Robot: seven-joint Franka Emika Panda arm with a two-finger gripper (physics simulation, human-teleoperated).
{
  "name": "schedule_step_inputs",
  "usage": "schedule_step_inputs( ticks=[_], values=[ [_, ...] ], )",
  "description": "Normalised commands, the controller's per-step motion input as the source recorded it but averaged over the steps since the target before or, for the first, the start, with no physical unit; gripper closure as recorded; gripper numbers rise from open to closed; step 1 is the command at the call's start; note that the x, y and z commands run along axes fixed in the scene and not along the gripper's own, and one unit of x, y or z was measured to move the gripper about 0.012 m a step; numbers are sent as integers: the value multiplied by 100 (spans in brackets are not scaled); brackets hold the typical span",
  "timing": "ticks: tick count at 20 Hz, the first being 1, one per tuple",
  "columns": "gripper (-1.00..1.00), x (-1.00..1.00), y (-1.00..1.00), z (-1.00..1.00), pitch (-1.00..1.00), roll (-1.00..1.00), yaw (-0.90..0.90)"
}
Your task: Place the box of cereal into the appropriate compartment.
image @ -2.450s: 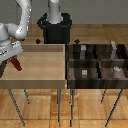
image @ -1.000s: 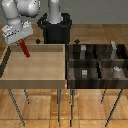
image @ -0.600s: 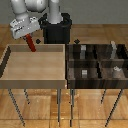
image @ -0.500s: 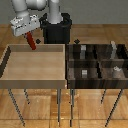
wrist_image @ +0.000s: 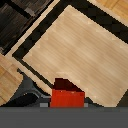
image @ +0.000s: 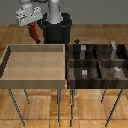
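The cereal box (image: 34, 33) is held up in the air, clamped in the gripper (image: 31, 25), tilted, just past the far rim of the light tray (image: 35, 83). In the wrist view the box (wrist_image: 67, 98) is seen hanging over that tray (wrist_image: 85, 50). The dark compartment tray (image: 95, 84) sits well off to the exterior view's right, with grey blocks (image: 84, 72) in it.

The arm is raised — its hand (image: 33, 31) points down, clamped shut.
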Motion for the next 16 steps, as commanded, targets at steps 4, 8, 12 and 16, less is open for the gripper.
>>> schedule_step_inputs(
  ticks=[4, 8, 12, 16],
  values=[
    [100, 0, 75, 0, 0, 0, 0],
    [100, 0, 100, 0, 0, 0, 0],
    [100, 5, 75, 0, 0, 0, 0],
    [100, 0, 0, 0, 0, 0, 0]
  ],
)
